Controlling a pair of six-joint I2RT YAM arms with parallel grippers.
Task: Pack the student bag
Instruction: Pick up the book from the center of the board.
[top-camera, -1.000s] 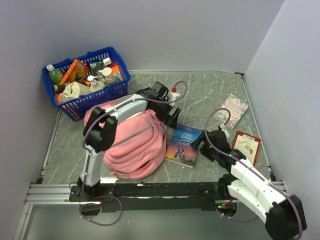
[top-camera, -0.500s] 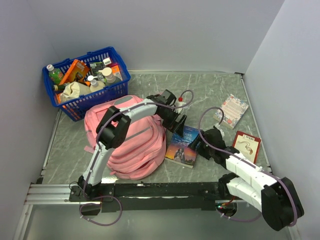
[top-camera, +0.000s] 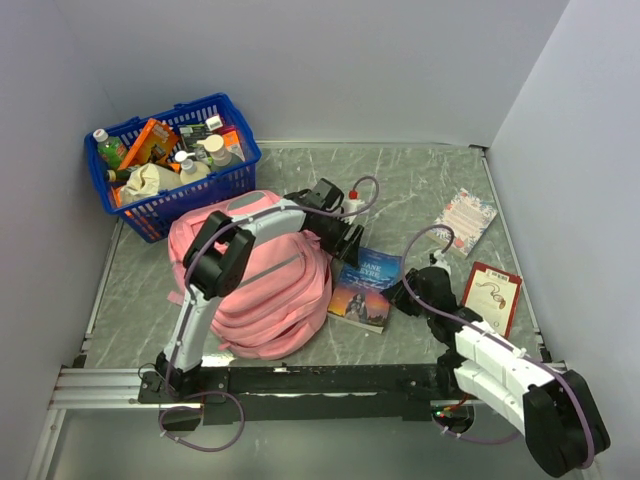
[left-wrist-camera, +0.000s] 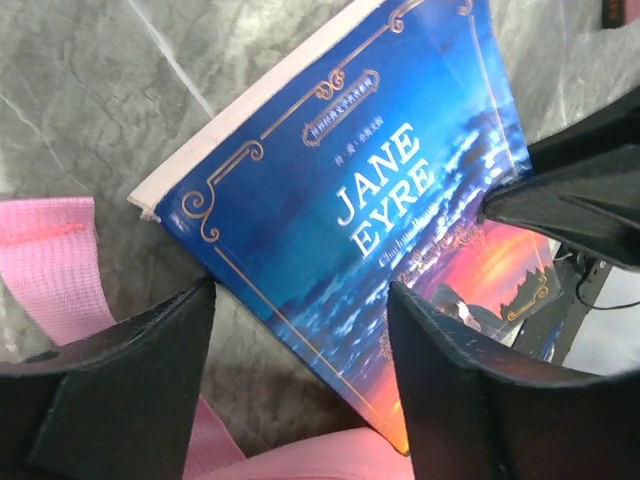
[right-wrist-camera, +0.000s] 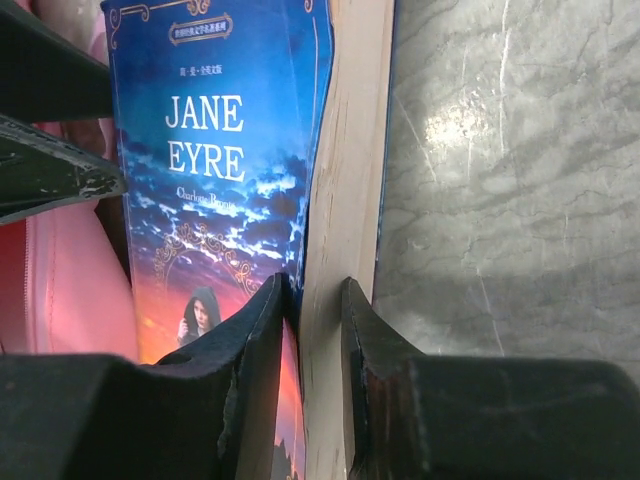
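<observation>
The book (top-camera: 366, 290) lies just right of the student bag (top-camera: 275, 295), basket (top-camera: 185, 205) behind.

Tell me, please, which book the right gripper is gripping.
The blue Jane Eyre book: right gripper clamps its page edge; floral book and red book lie untouched.

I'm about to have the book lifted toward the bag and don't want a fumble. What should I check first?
1. Grip: right tool closed on the edge of the Jane Eyre book: ok.
2. Grip spans the book's full thickness: cannot tell.
3. The left tool is open, not pinching the book: ok.
4. Lift path clear: not ok, the left tool hangs over the book's corner.
5. Mouth of the pink backpack open: cannot tell.
</observation>
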